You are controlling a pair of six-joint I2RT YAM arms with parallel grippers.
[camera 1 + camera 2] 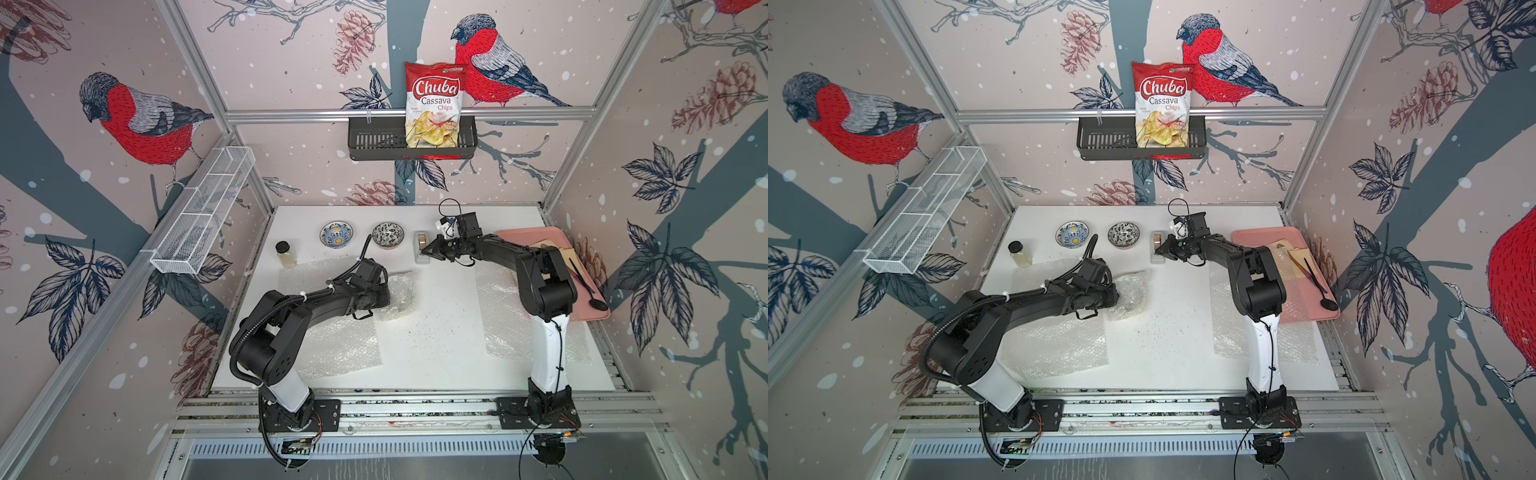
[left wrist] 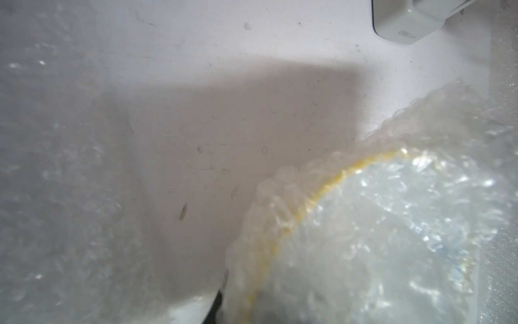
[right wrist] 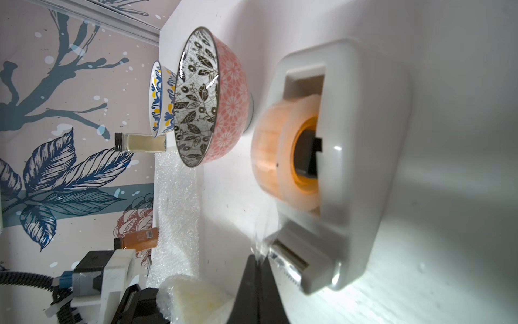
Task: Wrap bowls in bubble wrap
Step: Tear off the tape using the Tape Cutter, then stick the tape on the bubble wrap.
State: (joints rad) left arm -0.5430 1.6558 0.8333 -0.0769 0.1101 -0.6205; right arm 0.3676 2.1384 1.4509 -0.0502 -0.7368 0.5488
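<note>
Taping the wrapped bundle is judged to be the step in hand. One bowl (image 2: 392,230), pale with a yellow rim line, is seen bundled in bubble wrap (image 1: 405,277) near the middle of the table (image 1: 440,345). The left gripper (image 1: 384,296) is set against it. Those jaws are slightly apart. The right gripper (image 3: 256,269) is closed together at the cutter of the tape dispenser (image 3: 364,168), apparently on the loose end of the tape (image 3: 269,157). Next, a strip would have to be drawn out, torn across the teeth and carried to the bundle while the fold is held down. The dispenser could be dragged along if the pull is not clean.

Counted by size:
- Bubble wrap, three pieces: a left sheet (image 1: 345,349) and a right sheet (image 1: 498,324) lying flat, and the one round the bowl.
- One pink tray (image 1: 523,239).
- Bowls, three: the wrapped one, plus a blue-and-yellow bowl (image 1: 336,234) and a black-and-white bowl (image 1: 387,235), bare, side by side at the far edge.
- One dispenser.
- Two glass jars (image 1: 286,254).
</note>
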